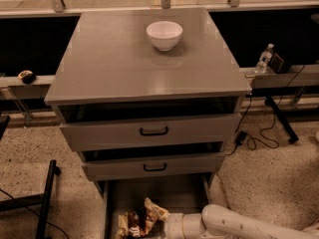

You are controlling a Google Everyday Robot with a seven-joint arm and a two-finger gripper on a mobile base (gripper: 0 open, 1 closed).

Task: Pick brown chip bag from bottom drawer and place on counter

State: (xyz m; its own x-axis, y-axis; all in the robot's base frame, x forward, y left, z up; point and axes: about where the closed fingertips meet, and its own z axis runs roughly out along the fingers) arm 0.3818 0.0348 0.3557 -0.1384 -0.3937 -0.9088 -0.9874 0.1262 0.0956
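Gripper down in bottom drawer, at 3 o'clock edge of brown chip bag, grip impossible to tell

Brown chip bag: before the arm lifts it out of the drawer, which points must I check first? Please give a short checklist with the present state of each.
1. Bottom drawer pulled open: ok.
2. Brown chip bag lying on the drawer floor, in view: ok.
3. Gripper low in the drawer, at the bag's right edge: ok.
4. Firm hold on the bag: cannot tell.
5. Free spot on the counter in front of the white bowl: ok.
6. Room to lift straight up past the two upper drawers, both slightly open: cannot tell.
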